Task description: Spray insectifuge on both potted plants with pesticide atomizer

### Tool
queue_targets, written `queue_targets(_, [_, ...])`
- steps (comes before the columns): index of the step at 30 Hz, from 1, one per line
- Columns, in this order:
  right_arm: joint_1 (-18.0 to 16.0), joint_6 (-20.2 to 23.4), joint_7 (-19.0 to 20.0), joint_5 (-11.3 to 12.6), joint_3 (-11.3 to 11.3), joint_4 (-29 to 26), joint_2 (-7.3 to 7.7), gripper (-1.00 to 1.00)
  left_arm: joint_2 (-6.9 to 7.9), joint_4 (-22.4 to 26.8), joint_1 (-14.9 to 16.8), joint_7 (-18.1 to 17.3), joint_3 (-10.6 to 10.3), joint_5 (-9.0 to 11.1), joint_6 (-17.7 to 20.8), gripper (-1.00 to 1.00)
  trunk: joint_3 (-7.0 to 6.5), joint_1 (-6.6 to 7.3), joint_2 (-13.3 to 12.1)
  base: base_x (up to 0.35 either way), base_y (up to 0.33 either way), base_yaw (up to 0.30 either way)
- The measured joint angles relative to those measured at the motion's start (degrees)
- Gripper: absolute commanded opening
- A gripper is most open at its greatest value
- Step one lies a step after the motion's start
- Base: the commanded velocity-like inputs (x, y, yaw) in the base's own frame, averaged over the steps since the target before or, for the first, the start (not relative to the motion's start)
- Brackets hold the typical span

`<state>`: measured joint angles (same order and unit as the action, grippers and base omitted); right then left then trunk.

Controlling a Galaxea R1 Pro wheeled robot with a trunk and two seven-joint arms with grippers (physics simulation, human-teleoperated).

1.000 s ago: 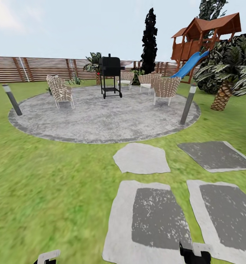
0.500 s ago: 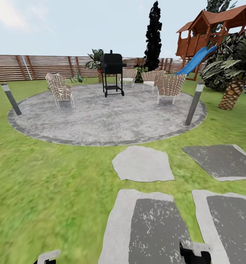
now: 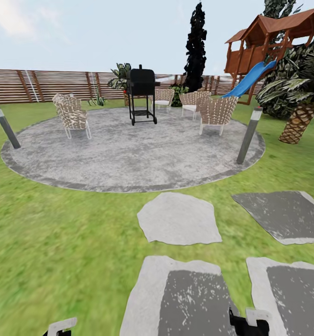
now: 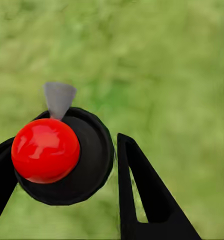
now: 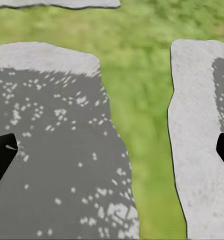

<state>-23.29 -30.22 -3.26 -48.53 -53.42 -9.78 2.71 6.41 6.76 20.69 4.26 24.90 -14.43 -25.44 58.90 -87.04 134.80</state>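
Note:
In the left wrist view the pesticide atomizer (image 4: 87,165) is seen from above: a round dark top with a red ball and a grey nozzle. My left gripper (image 4: 62,145) is shut on it, one black finger on each side, over green lawn. My right gripper (image 5: 116,150) is open with nothing between its fingers, over grey stone slabs. Far off by the brown fence stands a small low plant with pointed light-green leaves (image 3: 98,100), by its look one of the potted plants; its pot is too small to make out.
Round grey paving (image 3: 129,158) lies ahead with wicker chairs (image 3: 72,116), a black grill (image 3: 142,93) and two post lamps (image 3: 248,135). Stone slabs (image 3: 178,217) lead to it across the lawn. A palm (image 3: 299,116) and a play tower with a blue slide (image 3: 250,79) stand at the right.
The whole head view has shifted: the slabs slid down the picture and the paving came nearer, so the camera moved forward. Both grippers keep their places in the view.

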Motion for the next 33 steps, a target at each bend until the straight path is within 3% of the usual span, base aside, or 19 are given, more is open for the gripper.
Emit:
queue_targets(21, [0.00,0.00,0.02,0.00,0.00,0.00,0.00,1.00,0.07,0.00,0.00,0.00,0.00,0.02,0.00,-1.00,0.00,0.00,0.00,0.310,-0.128,0.003])
queue_targets(33, [-0.01,0.01,0.00,0.00,0.00,0.02,-0.02,1.00,0.34,-0.06,-0.01,0.06,0.24,0.14,-0.10,-1.00,0.00,0.00,0.00,0.324,-0.039,0.209])
